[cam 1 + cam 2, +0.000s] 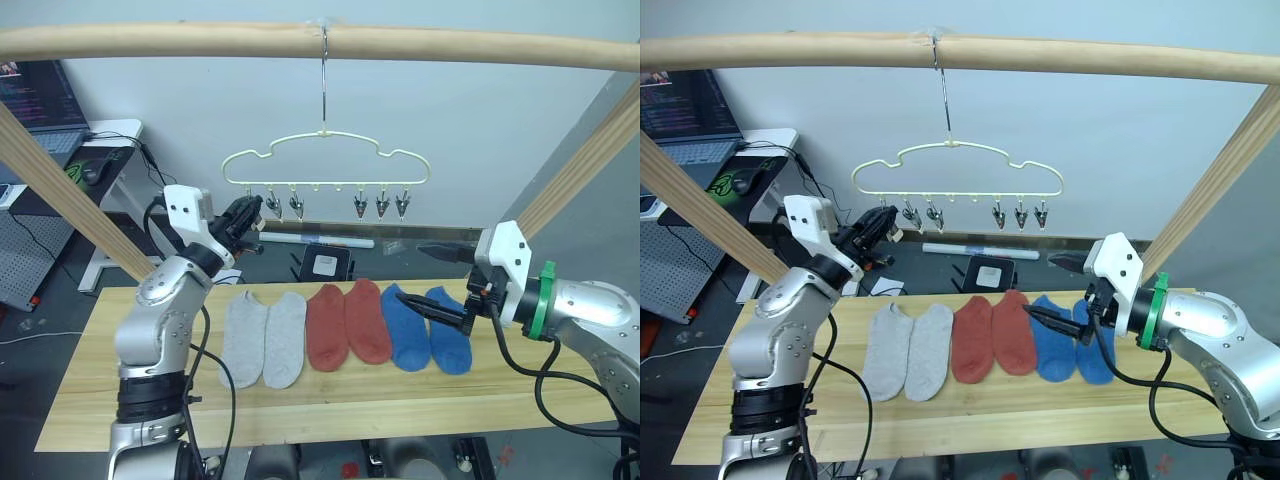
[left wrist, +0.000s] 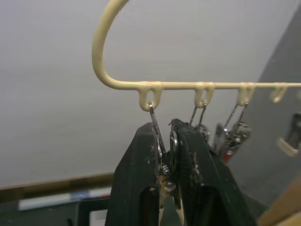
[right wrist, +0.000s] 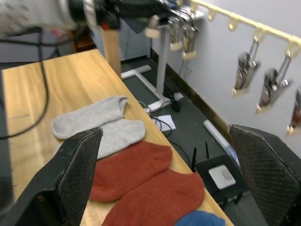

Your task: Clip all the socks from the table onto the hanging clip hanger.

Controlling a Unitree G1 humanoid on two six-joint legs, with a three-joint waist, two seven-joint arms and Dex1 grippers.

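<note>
Left gripper is raised, arm bent upward, fingers pinching the end clip on the clip hanger, likely squeezing it open or steadying it for loading. Right gripper is hovering high over the blue socks, fingers spread wide, holding nothing. All six socks, grey and red included, are lying in a row on the table, none clipped yet.

wall: plain pale | wooden pole: overhead | white desk: laptop | floor: dark
</note>
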